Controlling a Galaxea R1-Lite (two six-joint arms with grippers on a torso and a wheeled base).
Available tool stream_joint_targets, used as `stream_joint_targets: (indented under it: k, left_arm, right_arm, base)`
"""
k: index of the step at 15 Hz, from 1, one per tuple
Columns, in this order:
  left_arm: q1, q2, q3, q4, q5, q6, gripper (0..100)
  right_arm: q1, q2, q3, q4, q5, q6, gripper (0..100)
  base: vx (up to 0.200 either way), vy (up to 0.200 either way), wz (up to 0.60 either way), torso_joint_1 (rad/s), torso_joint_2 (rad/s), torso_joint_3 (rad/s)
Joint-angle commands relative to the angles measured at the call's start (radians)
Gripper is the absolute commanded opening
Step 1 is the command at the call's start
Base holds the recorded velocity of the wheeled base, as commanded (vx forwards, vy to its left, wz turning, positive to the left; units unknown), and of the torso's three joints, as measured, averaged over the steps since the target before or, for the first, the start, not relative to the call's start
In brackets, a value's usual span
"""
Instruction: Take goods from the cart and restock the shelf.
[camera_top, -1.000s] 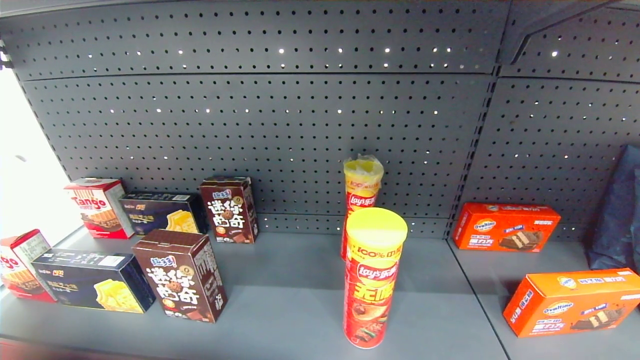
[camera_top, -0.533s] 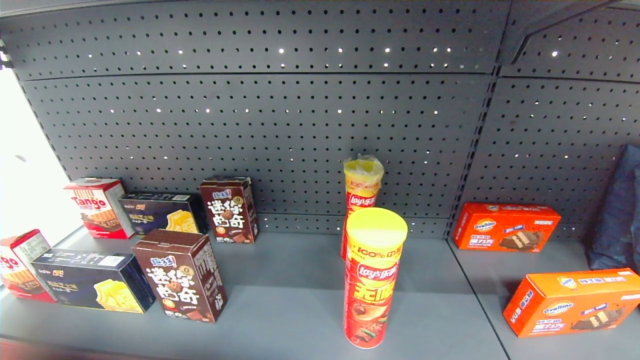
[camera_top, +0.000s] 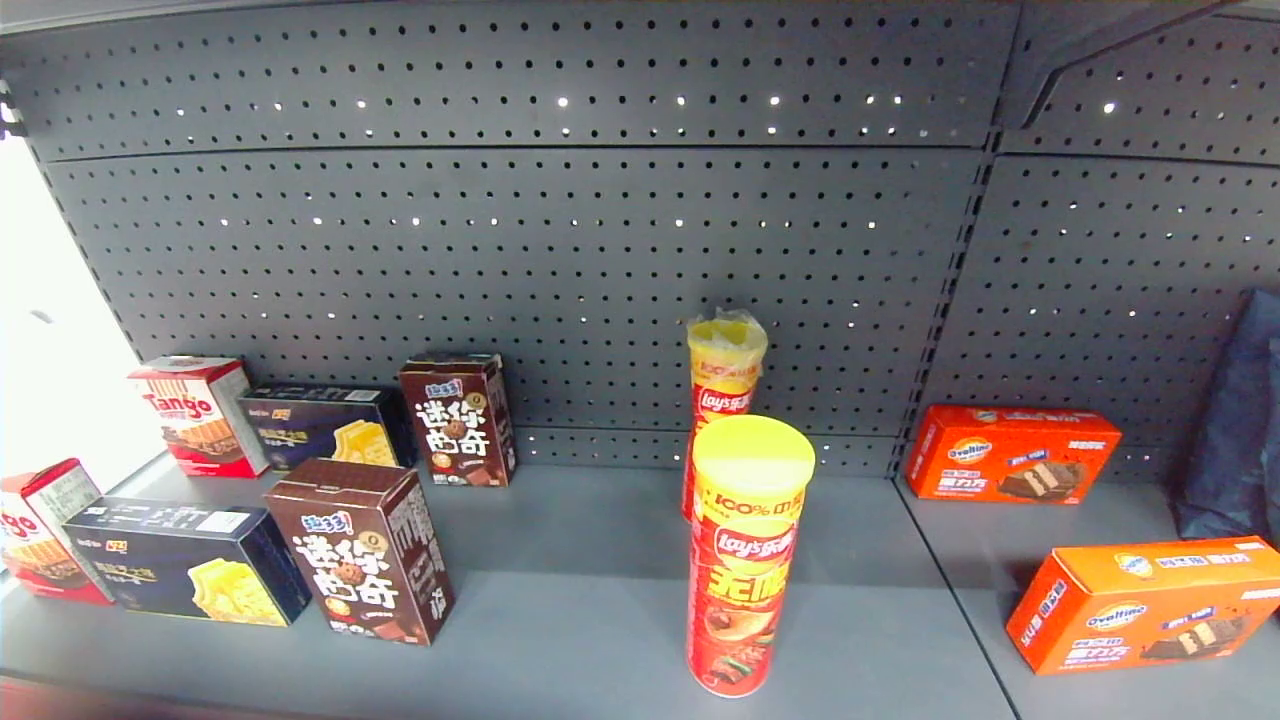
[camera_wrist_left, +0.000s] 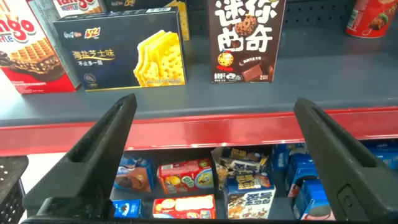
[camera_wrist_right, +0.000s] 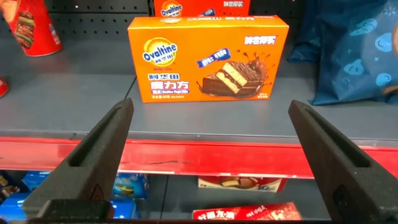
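Left gripper (camera_wrist_left: 214, 102) gapes wide and empty before the shelf (camera_wrist_left: 348, 74), facing a brown cookie box (camera_wrist_left: 245, 37). Right gripper (camera_wrist_right: 211, 104), likewise spread and empty, faces an orange box (camera_wrist_right: 208, 59). Seen from the head, a chip can (camera_top: 748, 560) stands upright mid-shelf, with a second can (camera_top: 725, 375) just behind it.

Grey metal shelf (camera_top: 580, 620) with perforated back panel (camera_top: 520, 260); light pinpoints through some holes. Slotted post (camera_top: 948, 300) divides bays. Bright glare (camera_top: 50, 330) at left.
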Motion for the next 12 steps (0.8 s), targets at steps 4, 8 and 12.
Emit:
stream_joint_targets:
  k: [4, 8, 12]
  left_arm:
    - [-0.001, -0.004, 0.000, 0.000, 0.000, 0.000, 100]
    - [-0.001, -0.004, 0.000, 0.000, 0.000, 0.000, 100]
    - [-0.001, -0.004, 0.000, 0.000, 0.000, 0.000, 100]
  right_arm:
    - [0.002, -0.005, 0.000, 0.001, 0.023, -0.016, 100]
    - [0.000, -0.005, 0.000, -0.001, 0.025, -0.008, 100]
    - [0.002, -0.005, 0.000, -0.001, 0.023, -0.008, 100]
  base:
    - [0.000, 0.000, 0.00, 0.000, 0.00, 0.000]
    - [0.000, 0.000, 0.00, 0.000, 0.00, 0.000]
    - [0.000, 0.000, 0.00, 0.000, 0.00, 0.000]
